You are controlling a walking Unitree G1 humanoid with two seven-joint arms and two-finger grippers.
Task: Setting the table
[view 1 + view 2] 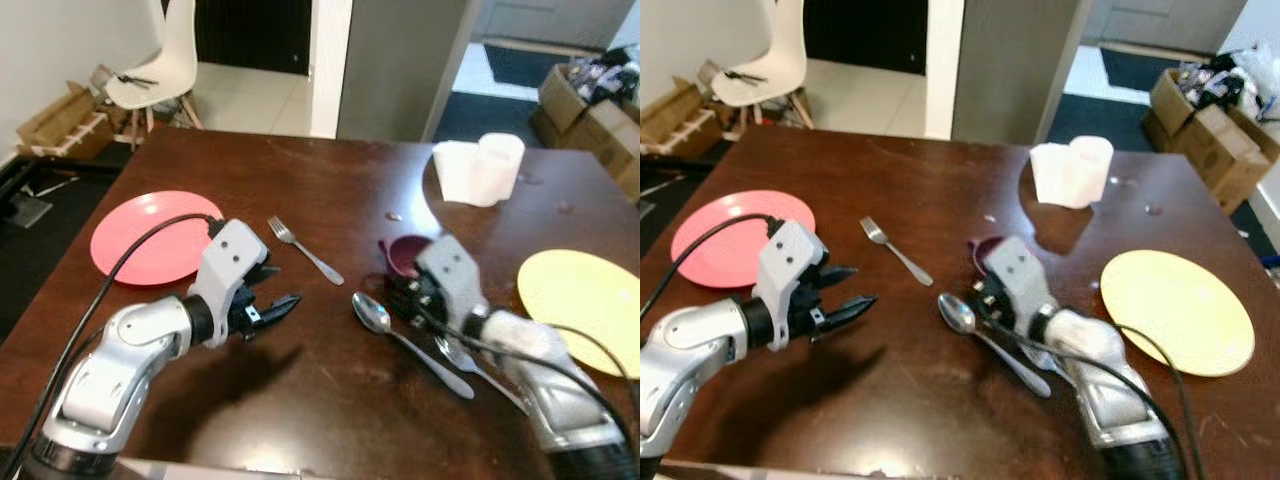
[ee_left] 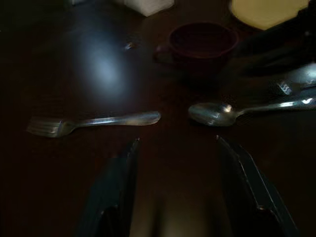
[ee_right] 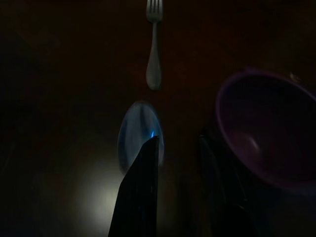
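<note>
L gripper [image 1: 268, 305]: fingers apart, empty, hovers beside fork [image 1: 305, 250], prob lining up a pick.
R gripper [image 3: 177, 163]: fingers slightly apart, nothing held, low betw spoon [image 1: 405, 340] & purple cup [image 1: 405, 256].
Plates: pink plate [image 1: 150, 240] robot's left, yellow plate [image 1: 580, 300] right; cutlery mid-table, not yet placed.

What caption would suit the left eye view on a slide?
Two robot hands hover over a dark table near a fork, spoon, purple cup and two plates.

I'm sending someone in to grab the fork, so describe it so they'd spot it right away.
On the dark wooden table, look between the pink plate and the maroon cup. The fork lies flat and alone there, tines toward the table's far side; the spoon nearby has a rounded bowl instead.
</note>
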